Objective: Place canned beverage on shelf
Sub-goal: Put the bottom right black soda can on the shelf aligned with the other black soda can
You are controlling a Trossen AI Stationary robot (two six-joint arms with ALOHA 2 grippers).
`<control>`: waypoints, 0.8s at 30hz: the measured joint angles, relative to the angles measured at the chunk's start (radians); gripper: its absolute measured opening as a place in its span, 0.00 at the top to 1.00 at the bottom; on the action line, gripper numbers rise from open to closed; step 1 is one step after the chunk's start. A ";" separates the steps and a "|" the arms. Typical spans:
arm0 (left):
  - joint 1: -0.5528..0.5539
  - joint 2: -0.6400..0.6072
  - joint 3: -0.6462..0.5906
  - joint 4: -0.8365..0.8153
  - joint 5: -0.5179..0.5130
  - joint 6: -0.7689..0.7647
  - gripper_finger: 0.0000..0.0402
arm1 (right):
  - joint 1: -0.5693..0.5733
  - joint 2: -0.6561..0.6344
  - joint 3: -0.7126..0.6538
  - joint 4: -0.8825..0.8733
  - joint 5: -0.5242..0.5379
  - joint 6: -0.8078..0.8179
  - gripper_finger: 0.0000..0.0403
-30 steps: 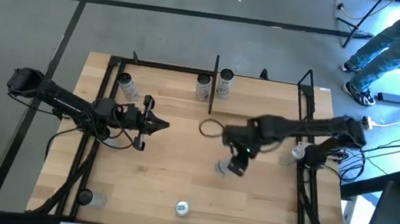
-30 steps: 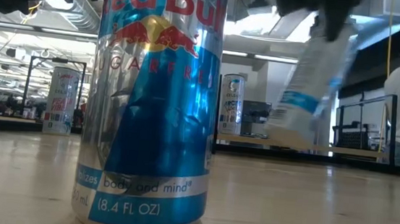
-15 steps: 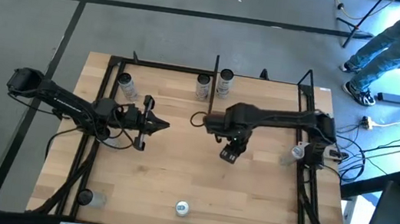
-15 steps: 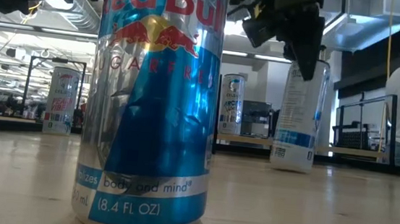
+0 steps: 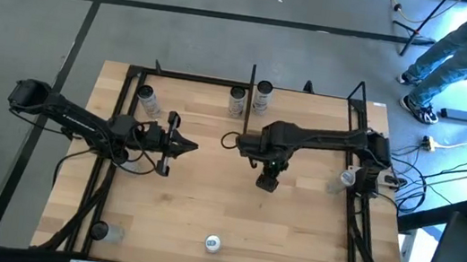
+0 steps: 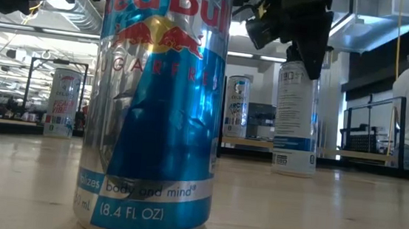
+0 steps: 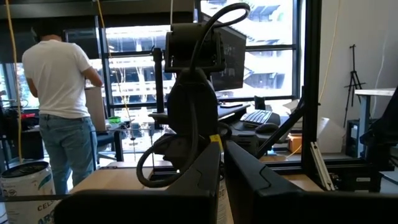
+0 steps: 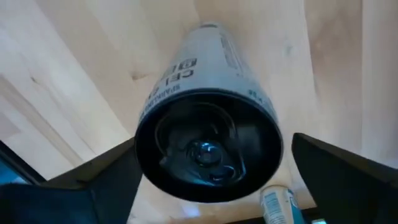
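The canned beverage (image 6: pixel 296 115), a slim white can, stands upright on the wooden table (image 5: pixel 205 209) near its middle, in front of the shelf (image 5: pixel 299 113) and not yet on it. The right gripper (image 5: pixel 268 174) is open above the can, its fingers (image 8: pixel 348 180) on both sides of the can's top. I judge the step is the letting go of the can on the table; next the right gripper must move clear of it. The left gripper (image 5: pixel 186 146) waits at the left with its fingers together. Behind the table a person (image 7: pixel 59 93) in a white shirt stands in the room.
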 joint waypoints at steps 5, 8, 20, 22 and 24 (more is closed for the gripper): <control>0.000 0.000 0.000 0.000 0.000 0.000 0.97 | 0.015 -0.047 -0.001 -0.077 0.028 0.001 0.11; 0.000 0.000 0.000 -0.001 0.000 -0.005 0.97 | 0.053 -0.133 -0.011 -0.064 0.114 0.005 0.15; 0.000 0.213 0.133 -0.023 0.056 -0.002 0.97 | 0.266 -0.641 -0.451 0.315 0.452 0.106 0.16; 0.000 0.307 0.215 -0.069 0.083 0.014 0.97 | 0.285 -0.706 -0.542 0.364 0.539 0.121 0.16; 0.000 0.397 0.300 -0.120 0.104 0.025 0.97 | 0.282 -0.756 -0.623 0.404 0.612 0.138 0.16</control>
